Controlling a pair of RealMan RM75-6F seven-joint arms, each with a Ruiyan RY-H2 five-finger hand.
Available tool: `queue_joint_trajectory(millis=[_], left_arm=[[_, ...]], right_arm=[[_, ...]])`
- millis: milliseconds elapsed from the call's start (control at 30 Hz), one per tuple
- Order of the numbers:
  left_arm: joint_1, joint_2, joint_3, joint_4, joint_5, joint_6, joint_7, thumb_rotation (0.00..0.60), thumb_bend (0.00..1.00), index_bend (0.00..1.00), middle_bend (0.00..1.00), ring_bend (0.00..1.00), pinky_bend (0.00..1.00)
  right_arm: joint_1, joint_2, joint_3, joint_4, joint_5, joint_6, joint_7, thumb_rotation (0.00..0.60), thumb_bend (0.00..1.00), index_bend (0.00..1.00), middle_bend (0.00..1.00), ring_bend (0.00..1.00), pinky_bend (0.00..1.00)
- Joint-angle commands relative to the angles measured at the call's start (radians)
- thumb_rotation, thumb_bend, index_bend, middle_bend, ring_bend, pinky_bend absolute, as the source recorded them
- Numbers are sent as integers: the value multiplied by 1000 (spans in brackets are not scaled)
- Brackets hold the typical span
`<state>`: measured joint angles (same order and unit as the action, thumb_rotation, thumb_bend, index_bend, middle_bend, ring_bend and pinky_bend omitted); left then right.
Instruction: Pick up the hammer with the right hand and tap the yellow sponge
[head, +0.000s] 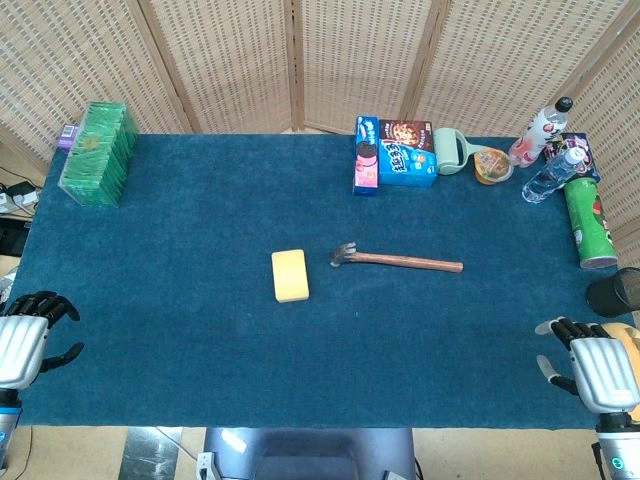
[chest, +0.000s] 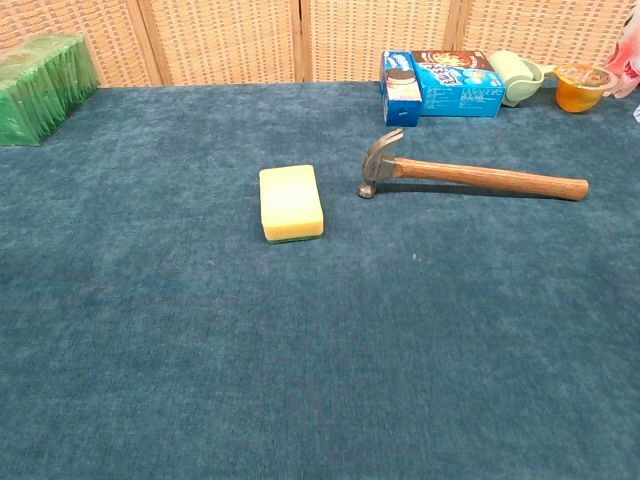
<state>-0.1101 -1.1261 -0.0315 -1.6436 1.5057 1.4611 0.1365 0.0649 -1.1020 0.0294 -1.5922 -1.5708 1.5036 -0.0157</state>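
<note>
The hammer lies flat near the middle of the tabletop, which is covered in dark blue cloth; its metal head points toward the yellow sponge and its wooden handle runs away from it, to the sponge's right. The sponge lies flat just beside the hammer head, apart from it, and the chest view shows a thin green layer under its yellow top. Well behind the hammer, along the far edge, stand a blue cookie box and a larger blue biscuit box touching each other, then a pale green cup with a handle, and a sealed clear cup holding something orange. Farther right of these are a white bottle with a dark cap, a clear water bottle and a green tube can lying on its side; what is inside them cannot be told. A black cup sits at the edge, right of the hammer handle's end. Far to the left of the sponge, at the back corner, is a stack of green packets. Woven wicker screens with wooden frames stand behind the tabletop. The right hand hovers at the near edge, well away from the hammer, its fingers apart and holding nothing. The left hand hovers at the opposite near corner, fingers loosely spread, also holding nothing.
</note>
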Motion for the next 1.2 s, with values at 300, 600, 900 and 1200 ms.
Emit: queue_joint_trajectory(millis=[300, 600, 900, 1200], left_arm=[[8, 6, 2, -7, 19, 26, 3, 600, 211, 465, 380, 225, 226], [7, 13, 0, -10, 16, 26, 4, 600, 210, 465, 380, 225, 227], [2, 28, -3, -9, 14, 18, 1, 600, 211, 466, 380, 225, 227], [2, 31, -7, 2, -2, 13, -8, 600, 210, 465, 380, 225, 227]], right_arm=[[-6, -8, -7, 25, -14, 10, 26, 600, 347, 401, 431, 473, 418], [18, -19, 0, 35, -20, -15, 53, 600, 345, 296, 428, 448, 420], [192, -34, 70, -22, -6, -216, 82, 600, 344, 175, 341, 368, 416], [323, -89, 135, -23, 91, -373, 66, 600, 343, 161, 288, 327, 390]])
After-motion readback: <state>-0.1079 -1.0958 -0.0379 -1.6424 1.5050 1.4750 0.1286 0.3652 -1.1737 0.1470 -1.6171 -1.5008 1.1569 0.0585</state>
